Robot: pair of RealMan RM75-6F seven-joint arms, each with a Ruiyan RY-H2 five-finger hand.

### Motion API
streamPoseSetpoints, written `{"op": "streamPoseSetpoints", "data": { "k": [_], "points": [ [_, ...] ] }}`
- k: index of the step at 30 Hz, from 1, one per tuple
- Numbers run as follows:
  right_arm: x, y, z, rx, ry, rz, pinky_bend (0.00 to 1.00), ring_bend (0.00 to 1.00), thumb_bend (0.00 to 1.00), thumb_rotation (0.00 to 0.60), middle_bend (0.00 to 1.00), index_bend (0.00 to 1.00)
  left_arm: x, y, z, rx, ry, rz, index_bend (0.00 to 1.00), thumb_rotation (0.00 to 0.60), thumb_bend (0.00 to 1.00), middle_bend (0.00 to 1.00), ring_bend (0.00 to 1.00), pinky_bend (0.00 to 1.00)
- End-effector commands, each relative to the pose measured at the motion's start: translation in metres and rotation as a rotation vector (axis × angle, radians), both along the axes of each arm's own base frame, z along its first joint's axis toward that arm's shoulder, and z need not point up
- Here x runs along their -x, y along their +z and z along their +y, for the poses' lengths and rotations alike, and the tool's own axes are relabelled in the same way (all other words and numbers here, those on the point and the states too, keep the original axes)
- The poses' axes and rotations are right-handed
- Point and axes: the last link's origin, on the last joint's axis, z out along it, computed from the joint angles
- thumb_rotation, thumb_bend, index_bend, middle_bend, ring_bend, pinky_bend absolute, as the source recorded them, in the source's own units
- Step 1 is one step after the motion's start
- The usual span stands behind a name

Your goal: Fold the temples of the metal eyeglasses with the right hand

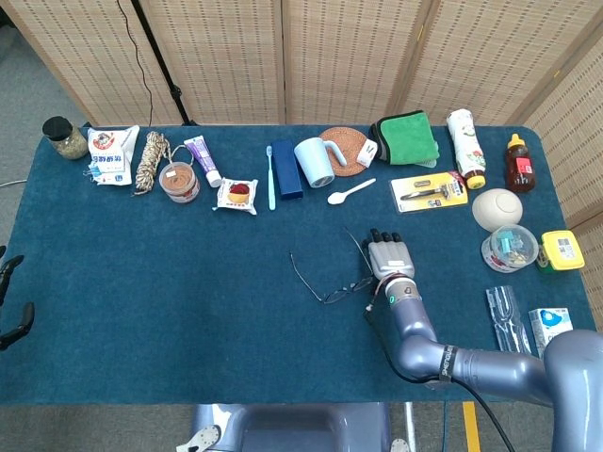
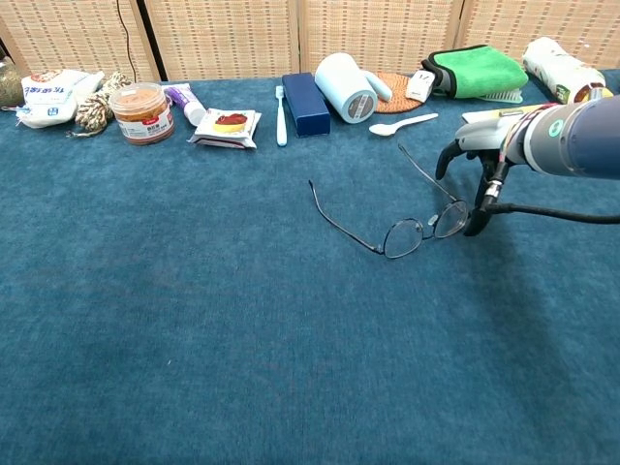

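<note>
The metal eyeglasses (image 1: 336, 294) lie on the blue tablecloth near the middle, lenses (image 2: 421, 232) toward me and both temples spread open, pointing away. My right hand (image 1: 388, 260) hovers at the right end of the frame, its fingers arched over the right temple (image 2: 418, 167). The thumb (image 2: 475, 222) reaches down beside the right lens hinge, touching or nearly touching it. Nothing is gripped in the right hand (image 2: 487, 160). Of my left hand only dark fingertips (image 1: 9, 320) show at the left edge of the head view, off the table.
Along the far side stand a jar (image 1: 179, 182), a snack pack (image 1: 236, 194), a toothbrush (image 1: 270, 176), a blue case (image 1: 286, 169), a tipped mug (image 1: 314, 161), a spoon (image 1: 350, 192) and a green cloth (image 1: 406, 137). Boxes and a container (image 1: 509, 248) sit at right.
</note>
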Motion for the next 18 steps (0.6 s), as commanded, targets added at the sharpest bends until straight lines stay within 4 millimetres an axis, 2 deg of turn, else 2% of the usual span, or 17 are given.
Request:
{"op": "streamPoseSetpoints", "data": {
  "k": [1,18],
  "points": [
    [-0.001,-0.004,-0.001,-0.01,-0.006,0.012,0.0,0.0,0.14,0.6,0.0,0.2,0.0,0.001,0.0,-0.002,0.0,0.0,0.13,0.561,0.45,0.0,0.01,0.0],
    [-0.012,-0.017,-0.002,-0.026,-0.017,-0.004,0.0,0.0,0.14,0.6,0.0,0.24,0.002,0.006,-0.002,-0.013,0.004,0.008,0.13,0.56,0.45,0.0,0.01,0.0]
  ]
}}
